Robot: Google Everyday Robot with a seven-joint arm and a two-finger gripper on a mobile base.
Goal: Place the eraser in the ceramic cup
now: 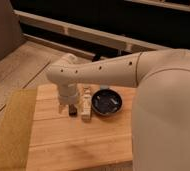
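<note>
ONE ARM, ONE SMALL TARGET: a cream robot arm (108,70) stretches leftward past the black bowl (107,102) over a wooden table (78,142), its gripper (67,107) pointing straight down, left of the bowl; whether the gripper is apart, together or clamped on anything cannot be told from where one stands. Just under the gripper, a shade toward the bowl, shows a small dark block, taken here to be the eraser (73,112), low at the table's surface; whether it lies on the wood or hangs in the gripper is unclear, and its long axis cannot be read. It looks dark, small and flat, far smaller than the wide bowl. Between eraser and bowl lies a white bottle (86,104), its long axis running away from the onlooker, close to the eraser on one side and just beside the bowl's rim on the other.

The cup cannot be picked out; it may be hidden by the arm, on the far side of the bowl. On that the coming move seems to turn: the eraser sits almost directly beneath the gripper, so taking it should need little sideways travel — the carry to the cup, though, would likely have to clear bottle and bowl. A yellow mat (8,130) lies well left of the bowl, apart from it all.
</note>
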